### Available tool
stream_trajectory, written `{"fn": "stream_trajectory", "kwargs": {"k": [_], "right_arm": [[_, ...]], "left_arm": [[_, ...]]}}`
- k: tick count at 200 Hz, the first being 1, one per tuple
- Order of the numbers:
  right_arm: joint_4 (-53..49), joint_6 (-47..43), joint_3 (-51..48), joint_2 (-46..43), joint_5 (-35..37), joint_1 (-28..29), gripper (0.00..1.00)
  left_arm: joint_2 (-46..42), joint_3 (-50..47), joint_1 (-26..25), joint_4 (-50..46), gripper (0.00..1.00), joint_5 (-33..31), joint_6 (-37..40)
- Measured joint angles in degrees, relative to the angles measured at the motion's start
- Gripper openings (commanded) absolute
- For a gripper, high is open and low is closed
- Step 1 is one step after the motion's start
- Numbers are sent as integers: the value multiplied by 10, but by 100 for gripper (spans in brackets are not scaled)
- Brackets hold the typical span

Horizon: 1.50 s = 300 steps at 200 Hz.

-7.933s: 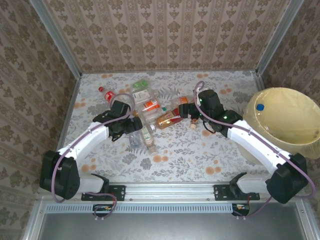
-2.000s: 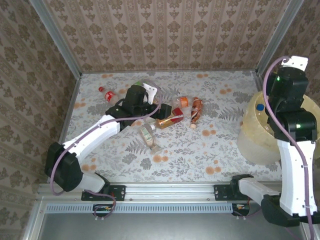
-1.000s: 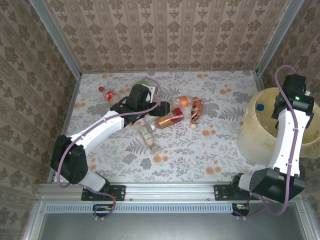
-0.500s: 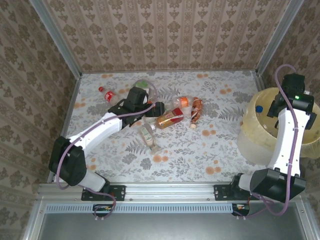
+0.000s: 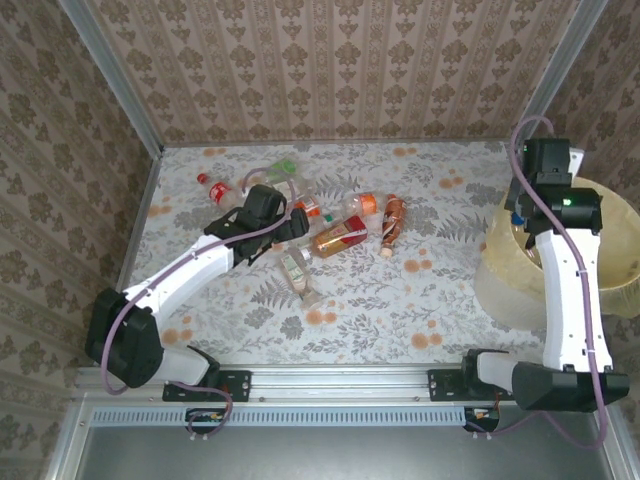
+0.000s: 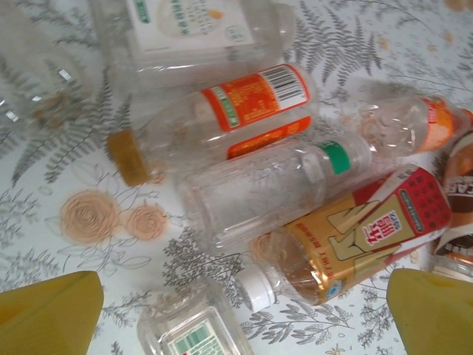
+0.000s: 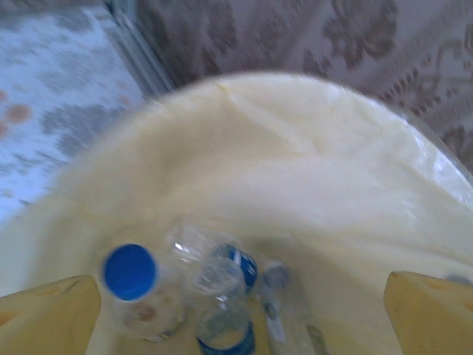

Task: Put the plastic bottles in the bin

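- Top cam: table [image 5: 420, 300] w/ floral cloth; bottles [image 5: 335, 232] heaped mid-table toward far edge; bin [image 5: 500, 285] at right edge.
- Same cam: red-cap bottle [image 5: 214, 188] lying apart from the heap, toward far-left corner; brown crushed bottle [image 5: 392, 218] just right of the heap; small clear bottle [image 5: 296, 272] on the heap's near side.
- Left wrist cam, close detail not readable from above: orange-label bottle [image 6: 236, 111] w/ mustard cap, on its side; green-band bottle [image 6: 273, 185], clear, touching it; red-and-gold-label bottle [image 6: 362, 237] w/ white cap, brownish inside, against the green-band one.
- Left gripper [image 6: 240, 314]: fingers [image 6: 48, 314] spread wide, nothing between, over the heap; contact w/ bottles can't tell.
- Right wrist cam, looking down into bin: pale yellow bag liner; blue-cap bottle [image 7: 137, 292] at bottom, other clear ones w/ blue bands beside it, blurred.
- Right gripper [image 7: 240, 303]: fingers [image 7: 432, 299] wide apart, empty, above bin mouth.
- From top cam, bin inside partly covered by right arm [image 5: 565, 280].
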Motion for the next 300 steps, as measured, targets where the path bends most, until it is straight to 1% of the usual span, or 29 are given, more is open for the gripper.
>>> {"fn": "stream_trajectory", "kwargs": {"k": [13,26,43,63,82,102,126,151,193,220,249,300], "right_arm": [[28,-2,0,-12,11,53,100],[64,-14,-2,-22,20,120,100],[127,-40,-12,-24,37,212,100],[209,-84,-42,-18,43,303,100],[279,-125,-70,4,41,373,100],[328,-135,-87,34,22,418,100],[383,-123,-119,52,-26,446,100],[436,-83,-161,64,-76,469,100],[488,-4,-208,77,-152,477,100],[488,17,-213,78,-165,477,100],[492,26,-218,77,-165,477,100],[491,27,-219,77,-182,477,100]], "left_arm": [[-6,-7,0,-12,100,-9,-21],[-14,-15,0,-24,100,-14,-40],[-23,-21,0,-39,100,-17,-64],[-27,-23,0,-55,100,-16,-93],[-27,-28,0,-65,100,-9,-117],[-27,-33,0,-80,100,-4,-140],[-22,-33,0,-88,100,2,-158],[-1,-33,0,-92,99,14,-168],[31,-33,-1,-94,98,33,-179],[49,-32,-1,-94,96,42,-187],[89,-24,-1,-100,94,57,-192],[151,17,-1,-107,85,73,-191]]}}
